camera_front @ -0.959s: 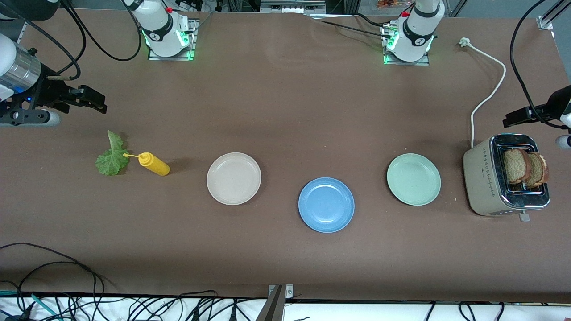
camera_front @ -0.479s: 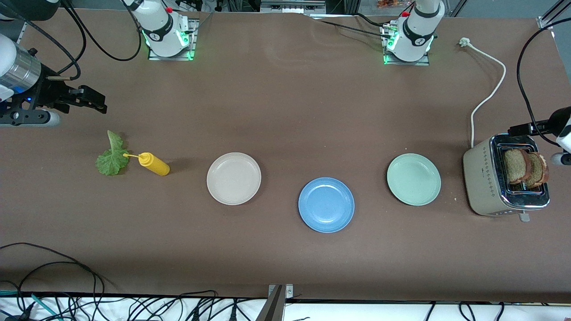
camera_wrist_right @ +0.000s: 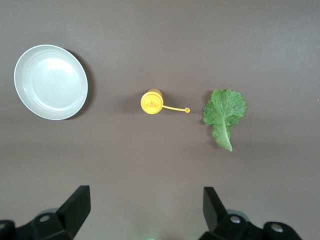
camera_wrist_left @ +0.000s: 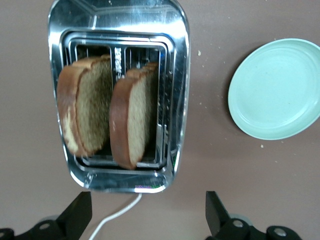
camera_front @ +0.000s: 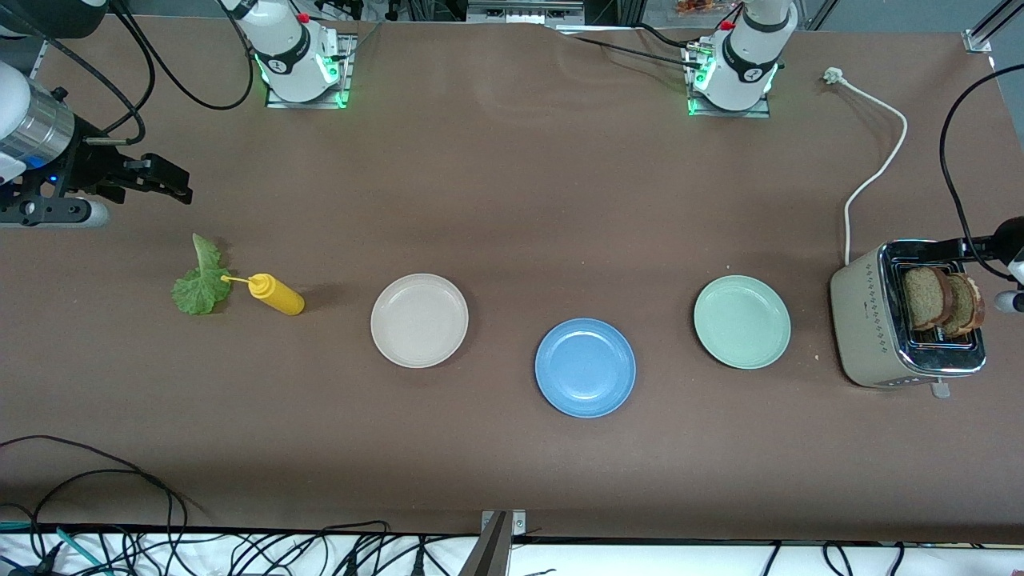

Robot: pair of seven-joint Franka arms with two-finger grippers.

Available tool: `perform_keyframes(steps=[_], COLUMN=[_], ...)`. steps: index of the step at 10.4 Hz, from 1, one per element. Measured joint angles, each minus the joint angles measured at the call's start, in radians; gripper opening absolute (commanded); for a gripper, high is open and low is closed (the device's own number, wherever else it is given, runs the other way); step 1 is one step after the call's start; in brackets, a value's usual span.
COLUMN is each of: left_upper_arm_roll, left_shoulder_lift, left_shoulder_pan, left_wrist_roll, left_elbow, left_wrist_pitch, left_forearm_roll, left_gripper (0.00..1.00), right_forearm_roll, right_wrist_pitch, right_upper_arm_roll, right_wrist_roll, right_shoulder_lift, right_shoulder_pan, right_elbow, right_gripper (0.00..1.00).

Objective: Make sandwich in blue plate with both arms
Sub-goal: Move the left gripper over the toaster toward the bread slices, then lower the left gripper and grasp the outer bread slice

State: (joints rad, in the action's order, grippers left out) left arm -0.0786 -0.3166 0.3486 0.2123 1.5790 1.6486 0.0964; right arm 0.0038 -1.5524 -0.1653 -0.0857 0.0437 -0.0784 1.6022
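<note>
The blue plate (camera_front: 585, 368) sits bare near the middle of the table, nearer the front camera than the beige plate (camera_front: 419, 320) and the mint-green plate (camera_front: 742, 322) on either side of it. No sandwich exists yet: its parts lie at the two ends of the table.

Two bread slices (camera_wrist_left: 107, 117) stand upright in the slots of the toaster (camera_front: 868, 320) by the table edge at the left arm's end. The left gripper (camera_wrist_left: 148, 220) hangs over the toaster with its jaws spread wide and empty. The bread looks light, fairly stiff but crumbly, so a gentle pinch across the flat faces near the top crust, where a slice stands proud of the slot, probably serves best; squeezing hard may break or dent it.

The lettuce leaf (camera_front: 200, 280) lies flat on the table toward the right arm's end, the side edge of its broad part just beside the cap strap of the yellow squeeze bottle (camera_front: 276, 294), though touching cannot be ruled out. The right gripper (camera_front: 172, 181) hovers over bare table near that end edge, jaws fully apart, holding nothing. The leaf is thin, limp and easily torn; the paler stalk end seems the firmest place to grip, and it will likely droop when lifted.
</note>
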Motion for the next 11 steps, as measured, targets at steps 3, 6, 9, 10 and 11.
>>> perform_keyframes(steps=[3,6,9,10,11], left_upper_arm_roll=[-0.009,-0.016,-0.015,-0.014,-0.014], left_shoulder_lift=[-0.062,-0.079,-0.098,-0.107,-0.113], left_shoulder_pan=[0.005,0.004,0.016,0.023,0.028], left_wrist_roll=[0.029,0.03,0.05,0.054,0.057], left_elbow=[-0.001,-0.001,-0.001,-0.001,-0.001], left_wrist_pitch=[0.111,0.143,0.146,0.149,0.152], left_forearm_roll=[-0.003,-0.003,-0.003,-0.003,-0.003], left_gripper=[1.0,1.0,0.95,0.88,0.84], right_forearm_roll=[0.0,0.0,0.0,0.0,0.0], right_wrist_pitch=[0.0,0.0,0.001,0.001,0.001], right_upper_arm_roll=[0.0,0.0,0.0,0.0,0.0], right_wrist_roll=[0.0,0.0,0.0,0.0,0.0], right_shoulder_lift=[0.001,0.001,0.001,0.001,0.001], right_shoulder_pan=[0.0,0.0,0.0,0.0,0.0], right_elbow=[0.0,0.0,0.0,0.0,0.0], right_gripper=[1.0,1.0,1.0,1.0,1.0])
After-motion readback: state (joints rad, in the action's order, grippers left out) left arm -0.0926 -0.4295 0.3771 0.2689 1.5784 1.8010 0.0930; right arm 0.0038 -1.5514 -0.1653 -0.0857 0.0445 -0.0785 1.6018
